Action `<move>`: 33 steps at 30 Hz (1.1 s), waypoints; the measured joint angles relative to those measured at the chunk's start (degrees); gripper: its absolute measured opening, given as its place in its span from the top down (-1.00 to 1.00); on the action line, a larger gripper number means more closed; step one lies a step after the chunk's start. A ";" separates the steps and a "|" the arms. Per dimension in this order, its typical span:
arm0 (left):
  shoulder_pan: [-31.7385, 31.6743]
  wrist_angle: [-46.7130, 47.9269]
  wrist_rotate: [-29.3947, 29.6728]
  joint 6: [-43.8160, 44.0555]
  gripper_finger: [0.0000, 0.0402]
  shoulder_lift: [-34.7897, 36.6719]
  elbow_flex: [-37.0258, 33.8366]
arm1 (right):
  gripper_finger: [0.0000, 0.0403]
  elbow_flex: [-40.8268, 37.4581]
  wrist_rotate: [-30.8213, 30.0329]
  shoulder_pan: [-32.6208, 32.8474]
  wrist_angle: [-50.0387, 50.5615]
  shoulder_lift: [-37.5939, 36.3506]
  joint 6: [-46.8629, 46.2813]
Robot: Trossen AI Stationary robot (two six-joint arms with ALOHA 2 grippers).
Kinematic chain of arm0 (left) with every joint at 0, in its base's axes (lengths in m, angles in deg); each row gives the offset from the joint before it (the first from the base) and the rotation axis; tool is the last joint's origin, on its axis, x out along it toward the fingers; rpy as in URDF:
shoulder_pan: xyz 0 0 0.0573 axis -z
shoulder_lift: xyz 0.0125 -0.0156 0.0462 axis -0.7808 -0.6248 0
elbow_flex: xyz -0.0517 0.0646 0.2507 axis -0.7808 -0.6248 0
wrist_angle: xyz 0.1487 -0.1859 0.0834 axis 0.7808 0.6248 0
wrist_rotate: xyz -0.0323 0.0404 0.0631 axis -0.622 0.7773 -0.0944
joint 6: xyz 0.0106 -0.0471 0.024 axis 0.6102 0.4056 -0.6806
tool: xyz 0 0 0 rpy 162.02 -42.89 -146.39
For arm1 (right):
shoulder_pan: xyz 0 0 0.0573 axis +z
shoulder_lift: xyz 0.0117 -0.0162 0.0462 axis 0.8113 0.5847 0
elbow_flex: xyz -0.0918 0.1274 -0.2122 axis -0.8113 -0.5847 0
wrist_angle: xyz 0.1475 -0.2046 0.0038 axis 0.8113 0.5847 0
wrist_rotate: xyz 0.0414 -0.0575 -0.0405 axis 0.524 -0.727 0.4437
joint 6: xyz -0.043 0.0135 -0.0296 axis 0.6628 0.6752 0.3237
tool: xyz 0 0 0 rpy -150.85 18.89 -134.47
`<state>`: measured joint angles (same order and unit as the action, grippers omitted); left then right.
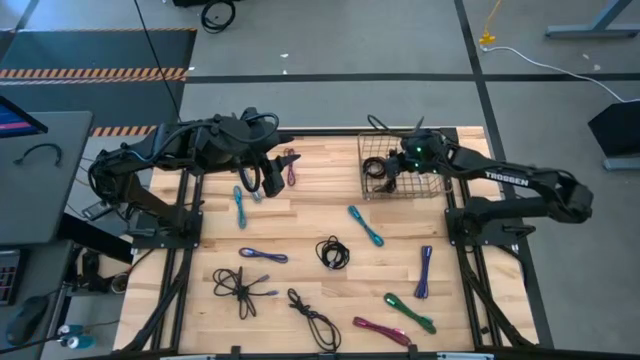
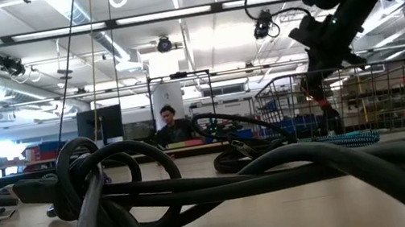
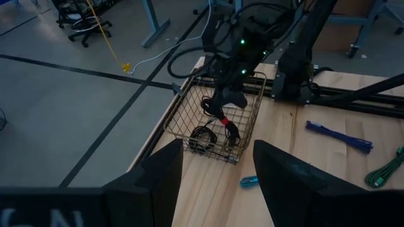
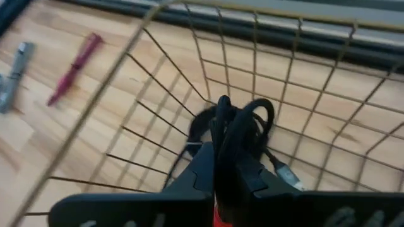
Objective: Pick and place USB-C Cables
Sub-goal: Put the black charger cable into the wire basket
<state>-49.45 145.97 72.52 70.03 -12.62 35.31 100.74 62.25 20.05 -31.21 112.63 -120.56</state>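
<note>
A wire basket [image 1: 400, 170] stands at the table's far right. My right gripper [image 4: 224, 157] reaches down into it, shut on a black USB-C cable bundle [image 4: 243, 126]. Another black cable [image 3: 202, 135] lies on the basket floor. My left gripper [image 3: 218, 183] hangs open and still over the table's far left [image 1: 270, 178], with nothing between its fingers. Several more cables lie loose on the table: teal [image 1: 366, 225], purple [image 1: 263, 256], a black coil [image 1: 333, 252], green [image 1: 410, 312] and magenta [image 1: 380, 330]. My right gripper pinches the black bundle between its two fingers, with the bundle's looped end [image 4: 252, 116] sticking out past the fingertips. The fingers slant down into the basket from above. The bundle [image 3: 228, 129] hangs below them inside the basket walls; whether it touches the floor I cannot tell.
More cables lie toward the near edge: a black tangle [image 1: 240, 290], a long black one [image 1: 313, 318] and a purple one [image 1: 424, 272]. A teal cable [image 1: 241, 207] and a small magenta one [image 1: 291, 168] lie close to the left gripper. A person sits far behind the table [image 2: 171, 122].
</note>
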 joint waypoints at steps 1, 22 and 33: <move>0.01 0.01 0.00 0.00 0.01 0.00 0.00 | 0.91 0.00 0.03 -0.15 0.85 0.49 0.00; 0.02 0.37 0.00 0.07 0.01 0.00 0.00 | 0.89 -0.15 1.15 -4.51 10.17 6.53 2.67; 0.01 0.35 0.00 0.42 0.01 0.00 0.00 | 0.85 -0.15 2.13 -5.77 10.69 7.64 4.96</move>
<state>-49.43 146.32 72.52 70.45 -12.62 35.31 100.59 64.38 14.27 -20.52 120.27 -115.60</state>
